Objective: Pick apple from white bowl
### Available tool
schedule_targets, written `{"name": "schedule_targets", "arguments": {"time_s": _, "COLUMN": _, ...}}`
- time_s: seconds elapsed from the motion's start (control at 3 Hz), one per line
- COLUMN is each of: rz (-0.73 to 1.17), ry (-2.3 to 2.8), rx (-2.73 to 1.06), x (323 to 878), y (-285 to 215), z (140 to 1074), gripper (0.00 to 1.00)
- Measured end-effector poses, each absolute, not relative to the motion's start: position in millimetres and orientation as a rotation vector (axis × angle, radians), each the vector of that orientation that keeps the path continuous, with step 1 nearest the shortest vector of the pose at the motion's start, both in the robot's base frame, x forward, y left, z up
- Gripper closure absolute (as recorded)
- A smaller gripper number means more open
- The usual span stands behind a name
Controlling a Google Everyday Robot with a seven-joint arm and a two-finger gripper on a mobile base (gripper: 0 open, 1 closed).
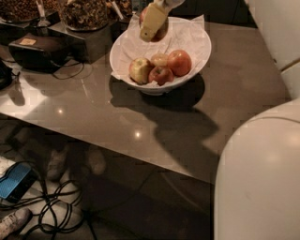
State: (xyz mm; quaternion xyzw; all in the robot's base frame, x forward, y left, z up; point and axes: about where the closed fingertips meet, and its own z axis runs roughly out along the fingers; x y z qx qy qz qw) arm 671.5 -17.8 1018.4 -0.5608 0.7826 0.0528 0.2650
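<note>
My gripper [154, 26] hangs over the back part of the white bowl [140, 86], at the top edge of the camera view. Its yellowish finger [152, 21] is pressed against a red apple [163, 32], held clear above the bowl's crumpled paper lining. The gripper is shut on this apple, and most of the apple is hidden behind the finger. Several apples remain in the bowl: a pale yellow-green one [139, 69], a small red one [161, 75], a round red one [179, 62] and one behind them [159, 59].
Dark trays of nuts [84, 11] stand at the back left. A black device [35, 49] with a cable sits on the grey table [117, 122]. My white body [262, 178] fills the right side. Cables and a blue object [16, 180] lie on the floor.
</note>
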Motion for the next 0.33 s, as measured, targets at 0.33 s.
{"name": "schedule_targets", "arguments": {"time_s": 0.33, "rz": 0.202, "ry": 1.993, "rx": -1.604, "x": 647.2, "y": -11.8, "z": 1049.6, "gripper": 1.0}}
